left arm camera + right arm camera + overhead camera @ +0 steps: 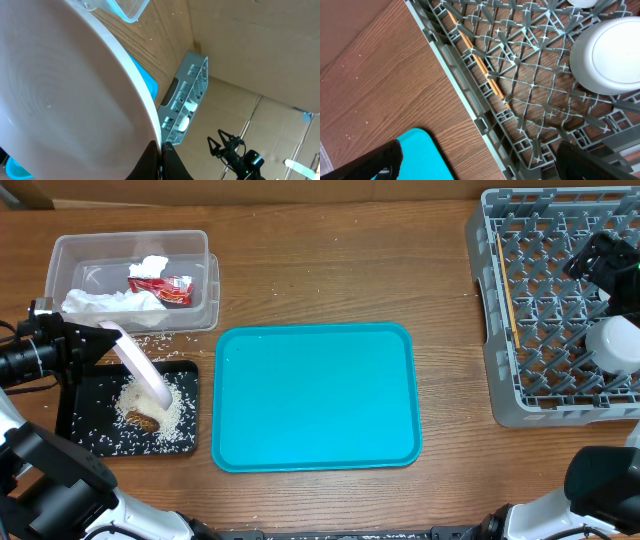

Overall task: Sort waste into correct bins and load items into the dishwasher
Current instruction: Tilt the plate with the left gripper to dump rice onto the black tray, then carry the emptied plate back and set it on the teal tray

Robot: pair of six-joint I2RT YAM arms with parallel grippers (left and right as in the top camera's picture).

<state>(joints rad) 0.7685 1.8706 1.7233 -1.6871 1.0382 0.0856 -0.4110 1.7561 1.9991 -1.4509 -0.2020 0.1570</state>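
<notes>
So the left gripper [100, 332] at 9 o'clock is clamped tight on the rim of the white plate [140, 370], pinching it edge-on. The plate hangs steeply tilted over the black tray [75, 420] down at 8 o'clock. In the left wrist view the plate [60, 90] fills most of the shot, with the finger tips [160, 160] gripping its edge at the bottom.

On the black tray there's a heap of rice [172, 415] with the brown food scrap [145, 420] in it, right under the plate's low edge. A few grains are scattered on the table between the tray and the clear tub [60, 255].

The tub sits at 10 o'clock and holds the crumpled napkin [105, 302] and the red wrapper [172, 288]. The turquoise tray [315, 395] lies dead centre.

The grey rack [490, 370] is over at 3 o'clock. The chopsticks [505, 280] lie along its 9 o'clock side and a round white dish [615, 345] sits near its 4 o'clock corner; cup or bowl, can't tell. The right gripper [600, 260] hovers over the rack, fingers spread wide and holding nothing
</notes>
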